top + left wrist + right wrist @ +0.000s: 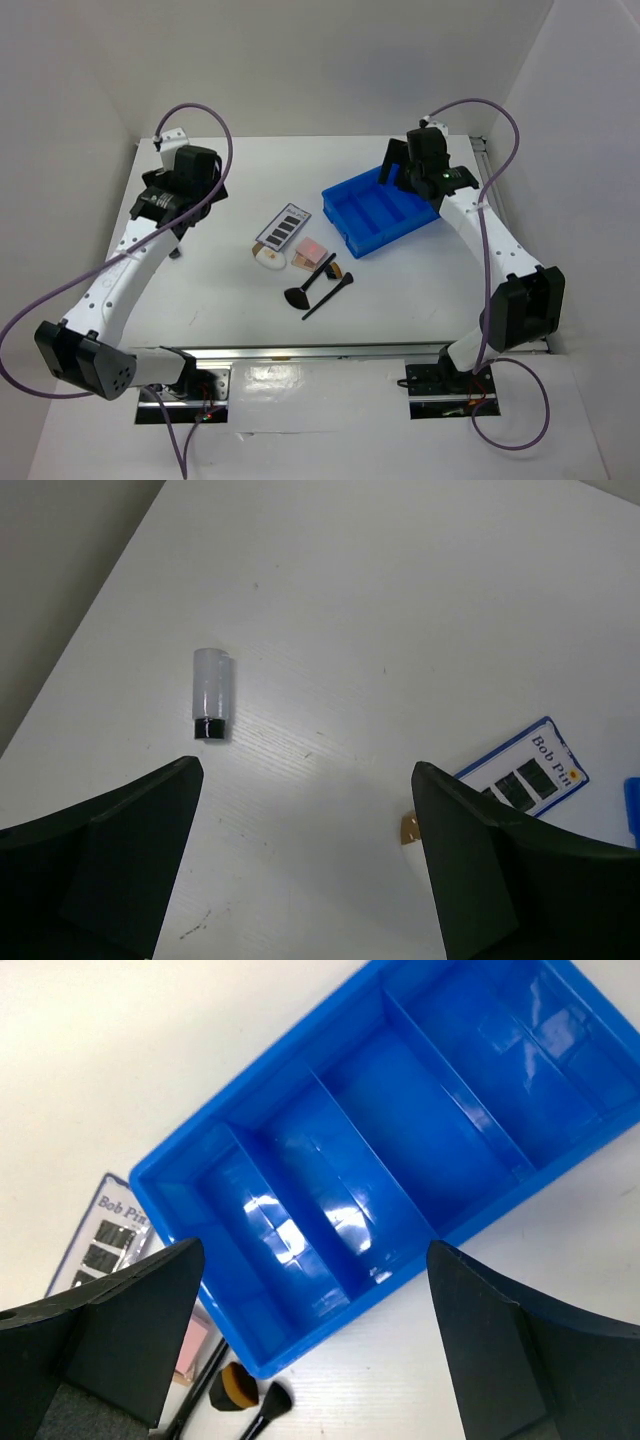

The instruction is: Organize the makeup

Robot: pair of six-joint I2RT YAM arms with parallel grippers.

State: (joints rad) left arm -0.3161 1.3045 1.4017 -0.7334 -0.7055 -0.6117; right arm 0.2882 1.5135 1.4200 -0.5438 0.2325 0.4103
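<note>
The makeup lies mid-table: a Bob Pin card [283, 228], a pink compact [312, 252], a white sponge [268, 258] and two black brushes [310, 284] [328, 295]. My left gripper [176, 222] is open and empty, above the table left of the set. Its wrist view [305, 860] shows the card [525, 773] and the sponge's tan base [408, 828] by the right finger. My right gripper [396, 166] is open and empty above the blue tray. Its wrist view [315, 1340] shows the card [115, 1235], the compact [190, 1345], one brush head and the other brush's handle.
The blue compartmented tray [380, 215] stands at the right back, empty, and also shows in the right wrist view [330, 1090]. A small clear vial with a black cap [210, 695] lies on the table ahead of the left gripper. White walls enclose the table.
</note>
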